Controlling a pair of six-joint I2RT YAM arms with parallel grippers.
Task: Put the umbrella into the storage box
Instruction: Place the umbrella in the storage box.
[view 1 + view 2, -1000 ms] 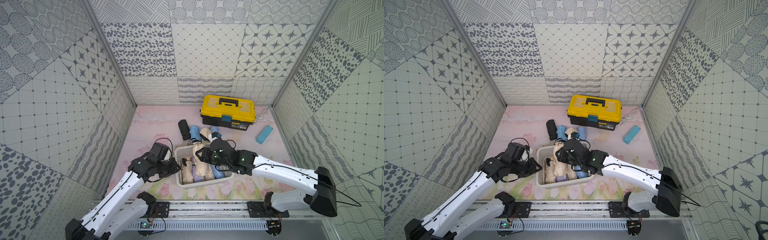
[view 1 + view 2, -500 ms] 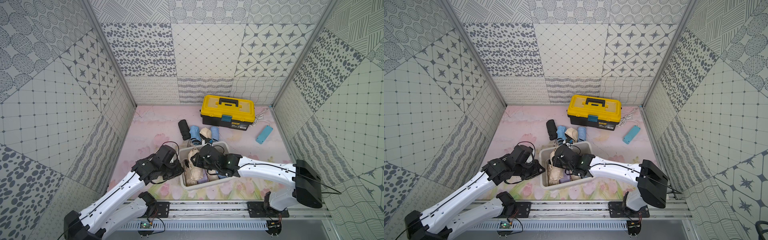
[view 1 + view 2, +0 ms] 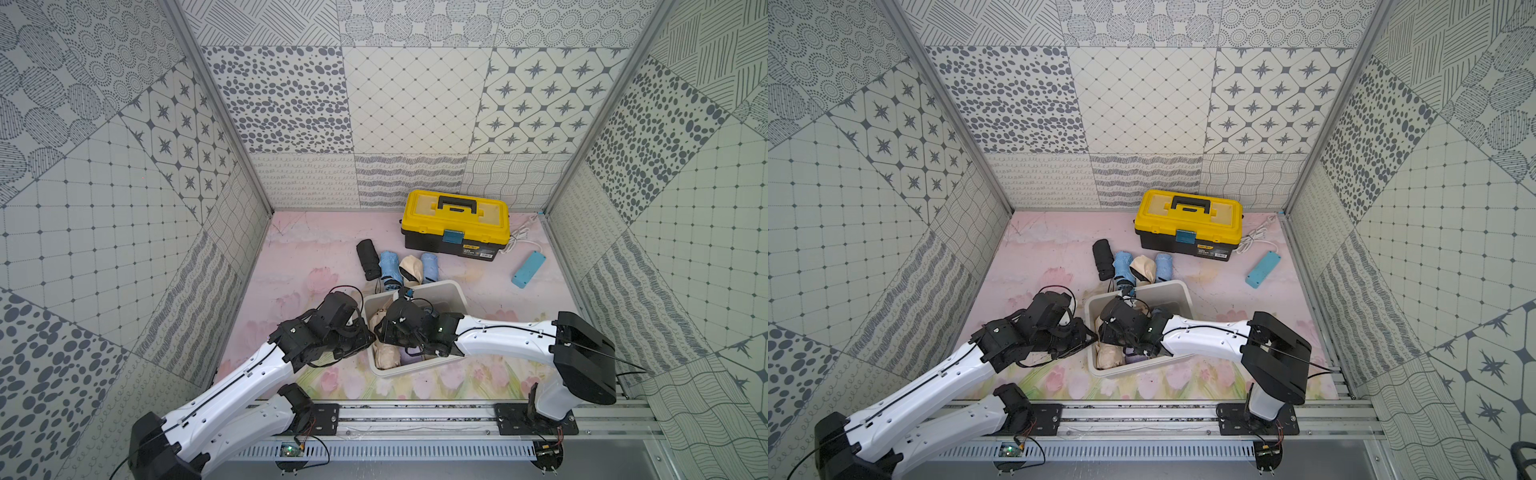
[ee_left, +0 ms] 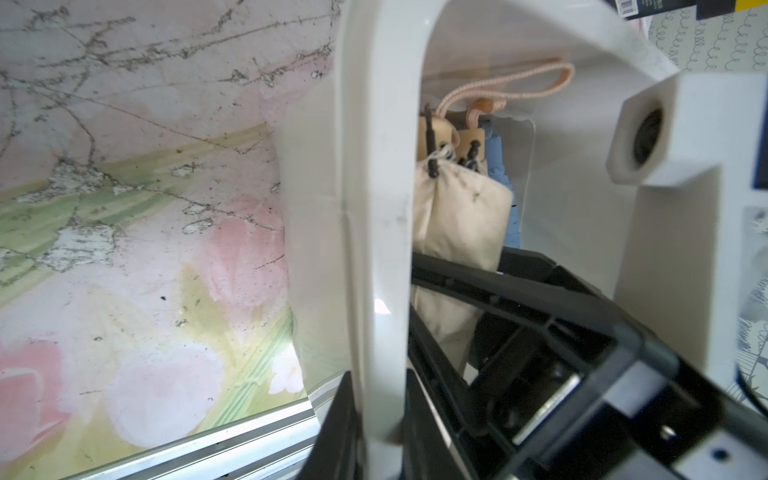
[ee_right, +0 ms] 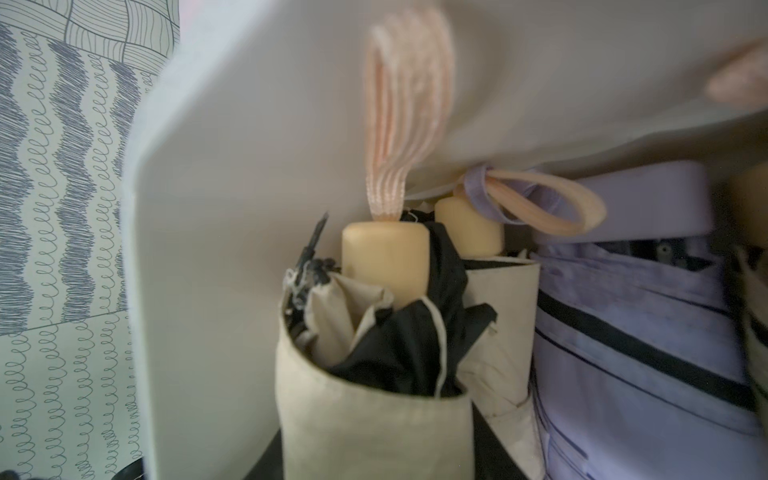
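Note:
The storage box [image 3: 452, 287] [image 3: 1180, 291] is a white tub on the near floor, with folded umbrellas lying in it. My left gripper [image 3: 368, 338] [image 4: 380, 399] is shut on the box's left rim [image 4: 376, 249], one finger outside and one inside. My right gripper [image 3: 384, 332] [image 5: 376, 449] reaches into the box's left half, shut on a beige-sleeved umbrella [image 5: 374, 407] [image 3: 384, 355] that has a cream handle and a pink strap. Beside it lie another beige umbrella [image 5: 503, 332] and a lilac one [image 5: 623, 332].
Behind the box, four folded umbrellas lie on the floor: black [image 3: 368, 259], blue [image 3: 388, 268], beige [image 3: 411, 268] and blue [image 3: 430, 266]. A yellow-lidded toolbox [image 3: 455, 224] stands at the back. A blue power strip [image 3: 528, 270] with a white cable lies at the right.
My right gripper has carried the beige umbrella leftward across the box, down to its left wall. The left gripper has shifted slightly right with the rim, and the box has turned a little.

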